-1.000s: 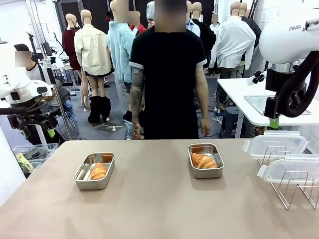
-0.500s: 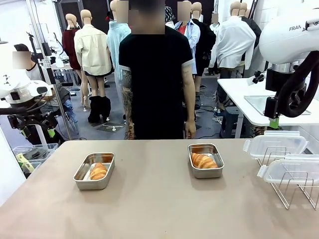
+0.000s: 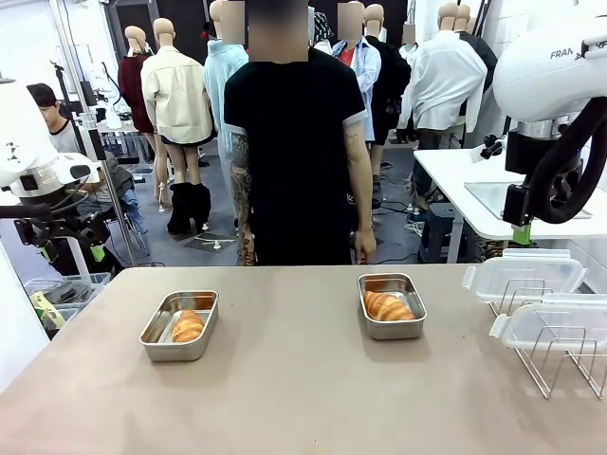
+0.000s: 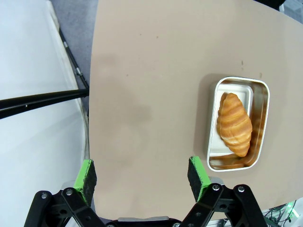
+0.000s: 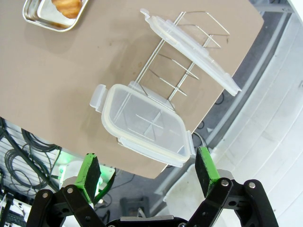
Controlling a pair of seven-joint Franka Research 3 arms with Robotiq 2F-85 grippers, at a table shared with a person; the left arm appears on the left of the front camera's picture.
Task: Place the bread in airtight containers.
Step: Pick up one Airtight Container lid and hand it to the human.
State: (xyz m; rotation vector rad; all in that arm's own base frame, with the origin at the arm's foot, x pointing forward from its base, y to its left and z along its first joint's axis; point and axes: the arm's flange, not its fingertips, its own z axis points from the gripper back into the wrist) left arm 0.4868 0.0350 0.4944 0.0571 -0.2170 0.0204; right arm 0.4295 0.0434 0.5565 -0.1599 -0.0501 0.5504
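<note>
Two steel airtight containers stand open on the brown table. The left tin [image 3: 176, 351] holds one bread roll [image 3: 188, 326]; the right tin [image 3: 395, 330] holds the other [image 3: 387, 305]. My left gripper [image 4: 142, 177] hangs open high above the table, with the left tin [image 4: 239, 80] and its bread [image 4: 234, 124] off to one side. My right gripper [image 5: 147, 172] is open too, hovering over a clear lid [image 5: 144, 124] on the wire rack. The right tin [image 5: 35, 19] with its bread [image 5: 68, 5] sits at that view's top edge.
A wire rack [image 3: 555, 365] at the table's right end carries two clear snap lids [image 3: 526, 275] [image 3: 555, 327]. A person in a black shirt [image 3: 294, 142] stands at the far edge, hands down. My white arms [image 3: 550, 66] stay off the table at both sides.
The person has shifted a little to the left behind the table. Both arms, tins and lids are where they were.
</note>
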